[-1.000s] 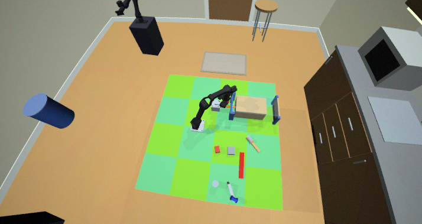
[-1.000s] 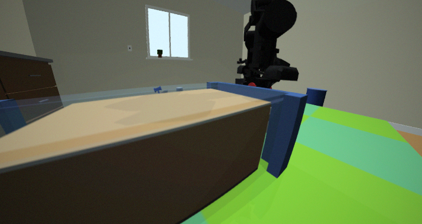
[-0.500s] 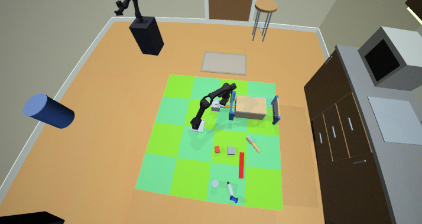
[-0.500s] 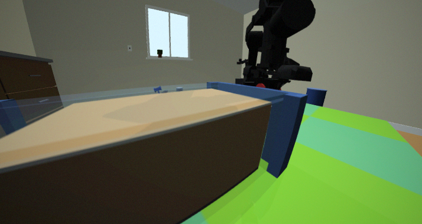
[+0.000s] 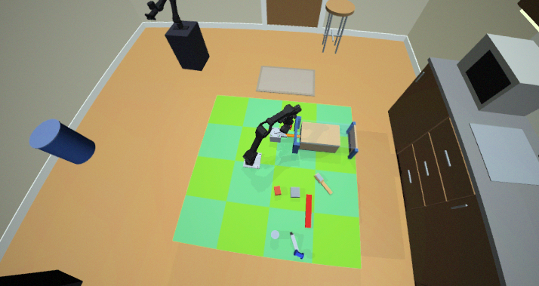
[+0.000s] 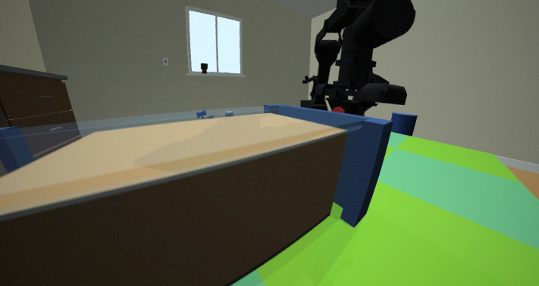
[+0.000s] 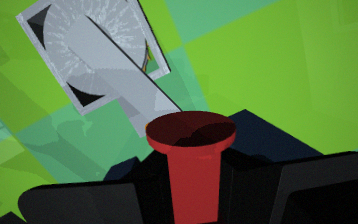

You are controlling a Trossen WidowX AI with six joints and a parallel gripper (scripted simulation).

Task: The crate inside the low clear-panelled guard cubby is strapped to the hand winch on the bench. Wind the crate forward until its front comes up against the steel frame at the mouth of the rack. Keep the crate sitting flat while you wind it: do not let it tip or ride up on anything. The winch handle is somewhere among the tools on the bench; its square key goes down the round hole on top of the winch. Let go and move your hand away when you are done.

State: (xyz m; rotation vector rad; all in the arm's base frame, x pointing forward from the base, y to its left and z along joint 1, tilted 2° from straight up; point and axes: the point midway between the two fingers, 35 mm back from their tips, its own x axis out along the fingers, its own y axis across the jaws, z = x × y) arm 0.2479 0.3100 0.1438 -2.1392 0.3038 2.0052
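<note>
My gripper (image 5: 289, 127) (image 6: 351, 110) (image 7: 184, 141) is shut on the red knob of the winch handle. The handle's grey arm (image 7: 130, 77) runs from the knob to the top of the silver winch (image 5: 275, 135) (image 7: 122, 25). An orange strap (image 5: 291, 135) runs from the winch to the crate. The tan crate (image 5: 320, 133) (image 6: 189, 145) sits flat inside the clear-panelled cubby. Its front is close behind the blue frame (image 5: 297, 143) (image 6: 364, 179) at the mouth; I cannot tell whether they touch. The key in the winch's hole is hidden under the arm.
A second blue frame (image 5: 352, 139) stands at the cubby's far end. A brush (image 5: 327, 186), a red block (image 5: 277, 190), a grey block (image 5: 295, 192), a red bar (image 5: 308, 210), a pale disc (image 5: 275, 235) and a blue-headed tool (image 5: 298, 254) lie on the checkered surface.
</note>
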